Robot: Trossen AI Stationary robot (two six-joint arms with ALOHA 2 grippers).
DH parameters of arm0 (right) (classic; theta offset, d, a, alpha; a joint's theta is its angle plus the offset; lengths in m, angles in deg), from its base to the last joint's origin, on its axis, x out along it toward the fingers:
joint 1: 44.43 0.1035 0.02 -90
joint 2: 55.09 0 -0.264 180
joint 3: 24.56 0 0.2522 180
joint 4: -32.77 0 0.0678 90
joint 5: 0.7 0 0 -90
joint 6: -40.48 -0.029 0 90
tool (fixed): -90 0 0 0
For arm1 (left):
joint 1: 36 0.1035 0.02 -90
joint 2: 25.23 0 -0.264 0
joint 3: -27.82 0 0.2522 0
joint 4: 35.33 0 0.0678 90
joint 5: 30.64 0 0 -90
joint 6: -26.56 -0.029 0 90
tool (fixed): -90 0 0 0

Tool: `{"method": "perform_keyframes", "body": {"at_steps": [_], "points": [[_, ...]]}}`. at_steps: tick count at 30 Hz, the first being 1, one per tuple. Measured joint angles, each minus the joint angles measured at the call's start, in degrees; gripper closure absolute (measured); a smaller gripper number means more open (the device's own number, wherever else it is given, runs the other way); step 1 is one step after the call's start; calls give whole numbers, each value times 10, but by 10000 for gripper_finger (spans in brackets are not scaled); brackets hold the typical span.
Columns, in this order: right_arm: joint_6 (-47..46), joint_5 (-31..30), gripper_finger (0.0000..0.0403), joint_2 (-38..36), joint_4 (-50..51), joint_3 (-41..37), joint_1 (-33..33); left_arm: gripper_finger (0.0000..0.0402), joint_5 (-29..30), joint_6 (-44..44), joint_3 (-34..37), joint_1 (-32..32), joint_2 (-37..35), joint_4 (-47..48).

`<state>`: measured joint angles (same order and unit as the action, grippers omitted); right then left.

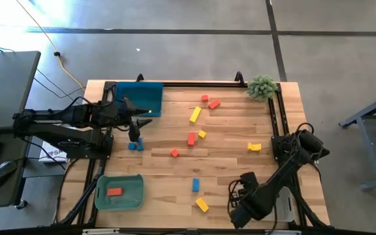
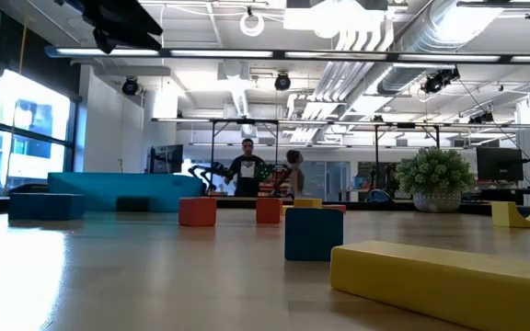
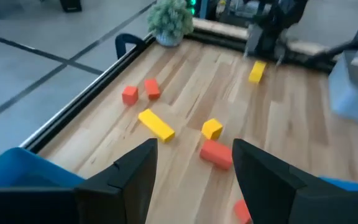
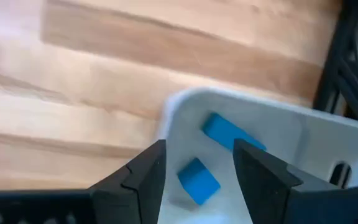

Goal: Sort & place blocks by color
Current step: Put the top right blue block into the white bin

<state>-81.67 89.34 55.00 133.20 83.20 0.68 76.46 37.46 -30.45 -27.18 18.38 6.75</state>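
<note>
Red-orange, yellow and blue blocks lie scattered on the wooden table (image 1: 227, 163): a yellow bar (image 1: 195, 115), red ones (image 1: 191, 138), a blue one (image 1: 196, 185) and a blue pair (image 1: 136, 145). My left gripper (image 1: 136, 129) hangs open and empty by the teal tray (image 1: 138, 98), high over the table; its wrist view shows it (image 3: 194, 152) facing a red block (image 3: 216, 153) and a yellow cube (image 3: 212, 129). My right gripper (image 4: 197, 155) is open and empty over a pale tray (image 4: 303, 134) holding two blue blocks (image 4: 199, 180). It is at the near right corner (image 1: 240, 207).
A green tray (image 1: 119, 192) at the near left holds one red block (image 1: 114, 191). A potted plant (image 1: 262, 86) stands at the far right corner. Black frame rails (image 1: 194, 83) edge the table. In the low view a yellow bar (image 2: 449, 280) lies closest; a person stands far behind.
</note>
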Motion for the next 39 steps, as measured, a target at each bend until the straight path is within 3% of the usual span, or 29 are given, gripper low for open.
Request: {"method": "perform_keyframes", "body": {"at_steps": [4,11,21,31,39], "points": [[32,-32,229,-9,0,0,-29,204,-3,-13,0,18,19,2],[104,-103,229,-27,3,0,-87,204,-68,-21,0,74,40,20],[285,-180,229,-64,15,0,-194,204,-126,-35,0,162,72,39],[563,-239,229,-116,17,0,-353,204,-156,-66,0,240,122,38],[818,-243,229,-147,-26,1,-507,204,-154,-87,-43,306,170,39]]}}
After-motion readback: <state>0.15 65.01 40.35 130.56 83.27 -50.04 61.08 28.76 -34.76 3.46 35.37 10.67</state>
